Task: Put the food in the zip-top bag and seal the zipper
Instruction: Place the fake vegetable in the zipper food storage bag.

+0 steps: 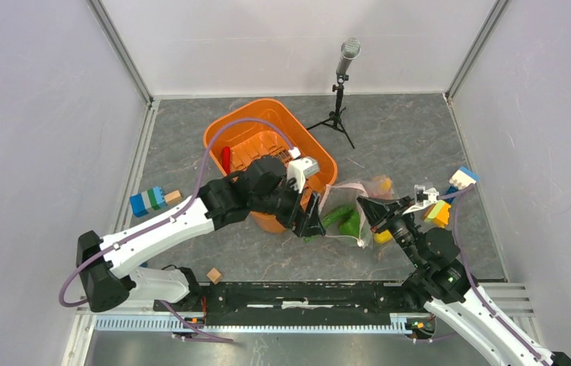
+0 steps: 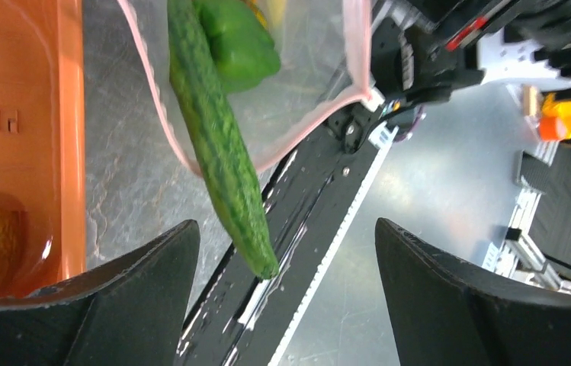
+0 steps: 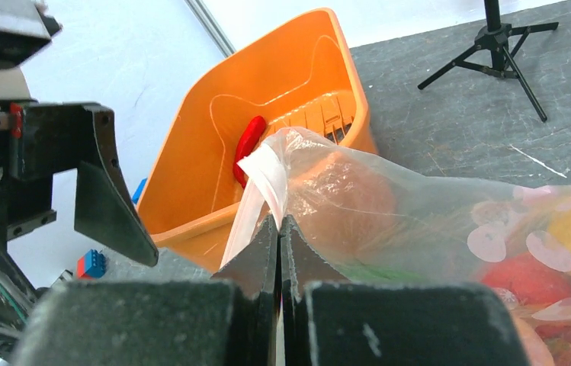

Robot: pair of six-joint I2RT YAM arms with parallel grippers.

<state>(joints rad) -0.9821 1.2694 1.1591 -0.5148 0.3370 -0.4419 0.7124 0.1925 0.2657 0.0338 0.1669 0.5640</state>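
The left gripper [image 1: 314, 216] gapes open beside the cucumber [image 2: 215, 141], which is half out of the zip-top bag [image 3: 434, 206] right of the orange basket [image 3: 190, 152]; I'd push it fully in while the right gripper [image 3: 278, 229] pinches the bag's rim taut.

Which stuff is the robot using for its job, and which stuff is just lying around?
For the job: zip-top bag, cucumber, green bell pepper, red pepper.
Just lying about: building blocks, wooden cube, microphone stand.
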